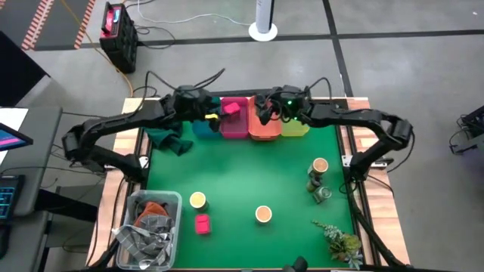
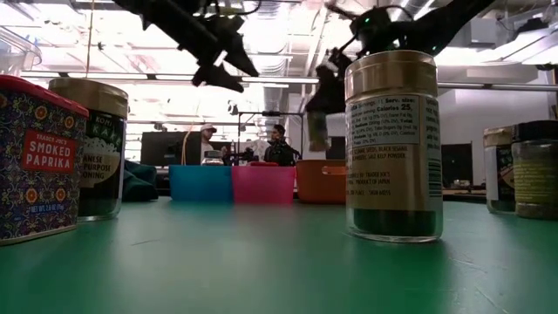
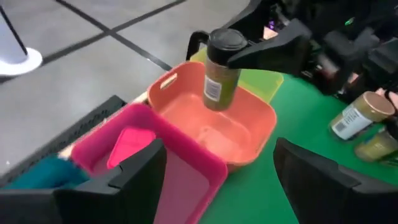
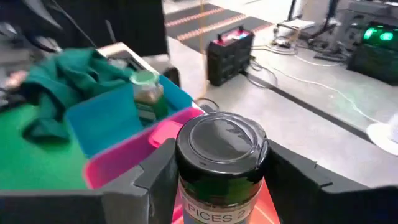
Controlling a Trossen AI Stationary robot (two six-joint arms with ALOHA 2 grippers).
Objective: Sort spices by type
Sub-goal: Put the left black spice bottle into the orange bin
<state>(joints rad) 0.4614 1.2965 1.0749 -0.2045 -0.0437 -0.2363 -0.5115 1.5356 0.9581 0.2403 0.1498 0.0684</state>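
right gripper (image 3: 249, 53): clamped on dark-lidded glass jar (image 3: 221, 68), held above orange bin (image 3: 255, 127). left gripper (image 3: 217, 180): fingers apart, empty, over pink bin (image 3: 155, 121).

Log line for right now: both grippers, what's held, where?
left gripper: open, over pink bin | right gripper: shut on dark-lid jar, over orange bin | pink box in pink bin
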